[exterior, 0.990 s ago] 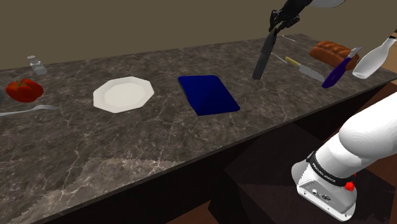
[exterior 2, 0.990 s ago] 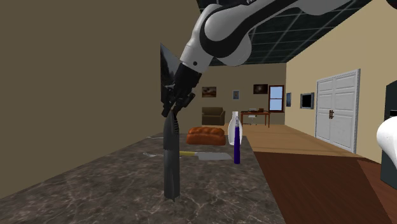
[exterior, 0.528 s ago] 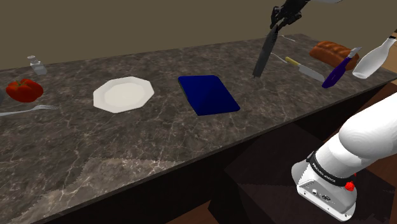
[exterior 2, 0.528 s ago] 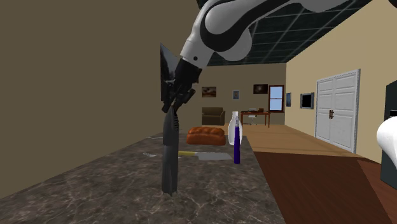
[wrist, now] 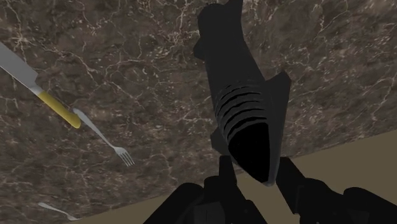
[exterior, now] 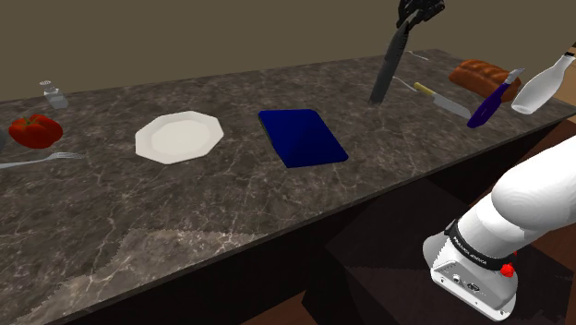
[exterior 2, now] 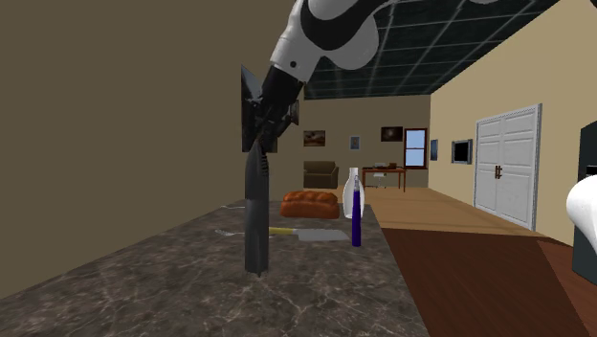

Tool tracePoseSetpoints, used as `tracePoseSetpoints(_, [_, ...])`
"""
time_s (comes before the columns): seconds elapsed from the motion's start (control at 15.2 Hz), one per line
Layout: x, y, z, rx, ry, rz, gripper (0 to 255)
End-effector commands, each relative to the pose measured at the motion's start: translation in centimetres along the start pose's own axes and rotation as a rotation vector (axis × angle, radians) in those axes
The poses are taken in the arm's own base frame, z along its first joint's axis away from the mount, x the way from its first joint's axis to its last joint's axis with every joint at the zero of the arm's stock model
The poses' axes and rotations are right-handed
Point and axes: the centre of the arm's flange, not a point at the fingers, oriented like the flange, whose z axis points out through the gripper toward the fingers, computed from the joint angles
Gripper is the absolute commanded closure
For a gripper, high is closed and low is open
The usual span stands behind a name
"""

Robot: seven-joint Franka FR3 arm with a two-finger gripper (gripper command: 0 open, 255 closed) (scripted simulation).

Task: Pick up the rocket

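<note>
Scanning the shoulder view from its left, I see a red tomato (exterior: 35,131), a white plate (exterior: 180,137) and a blue board (exterior: 302,138), all lying untouched on the dark marbled counter (exterior: 231,203). None of them concerns me.

At the upper right of that frame is the rocket (exterior: 390,65), a long dark grey body hanging slanted from the gripper (exterior: 406,23), nose up. The jaws are pinching its upper end. In the wrist view I see the black fingers (wrist: 226,175) clasping it on either side, with the hull (wrist: 245,108) running away toward the counter.

Further right lie a yellow-handled knife (exterior: 441,100), a loaf (exterior: 478,74), a purple bottle (exterior: 489,103) and a white bottle (exterior: 545,85), well apart from the rocket.

I judge the grasp made and the lift under way. In the second exterior view the tail (exterior 2: 254,268) sits very close over the counter, and I cannot tell whether it has cleared. What is left is raising it plainly free.
</note>
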Motion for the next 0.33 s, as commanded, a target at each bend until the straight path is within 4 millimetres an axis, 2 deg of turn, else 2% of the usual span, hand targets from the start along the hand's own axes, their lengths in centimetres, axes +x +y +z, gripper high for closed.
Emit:
tracePoseSetpoints(0.0, [0.49, -0.07, -0.89, 0.000, 0.001, 0.000, 255])
tracePoseSetpoints(0.13, [1.00, -0.18, -1.80, 0.000, 0.001, 0.000, 255])
tracePoseSetpoints(0.26, [1.04, -0.18, -1.87, 0.000, 0.001, 0.000, 255])
